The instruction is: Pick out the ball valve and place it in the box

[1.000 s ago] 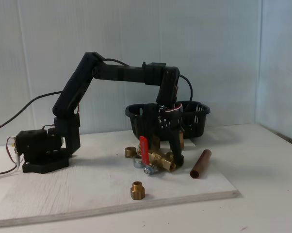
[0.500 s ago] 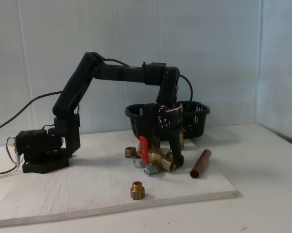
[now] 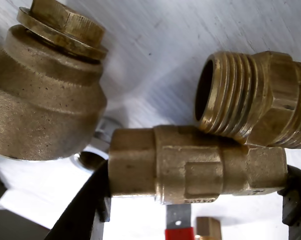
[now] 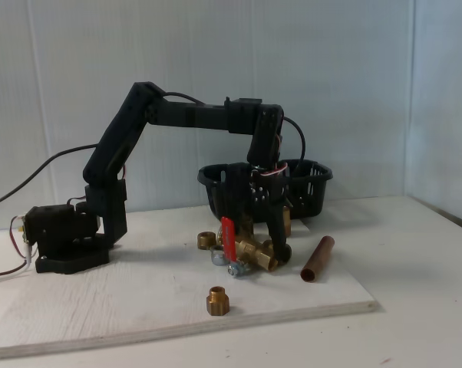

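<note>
The ball valve (image 4: 252, 251), brass with a red lever (image 4: 228, 233), lies on the white board in front of the box, among other fittings. My gripper (image 4: 268, 247) reaches down onto it. In the wrist view the valve body (image 3: 195, 167) runs crosswise, and the black fingers (image 3: 83, 212) press against its left and right ends, so my gripper (image 3: 196, 196) is shut on it. A strip of the red lever (image 3: 179, 233) shows at the bottom edge. The box (image 4: 314, 195), a black slotted basket, stands just behind the gripper.
In the wrist view a big brass fitting (image 3: 40, 100) lies left of the valve and a threaded one (image 3: 250, 100) touches it at upper right. On the board (image 4: 100, 307) lie a copper pipe (image 4: 318, 258), a small brass fitting (image 4: 218, 300) and a brass ring (image 4: 206, 240).
</note>
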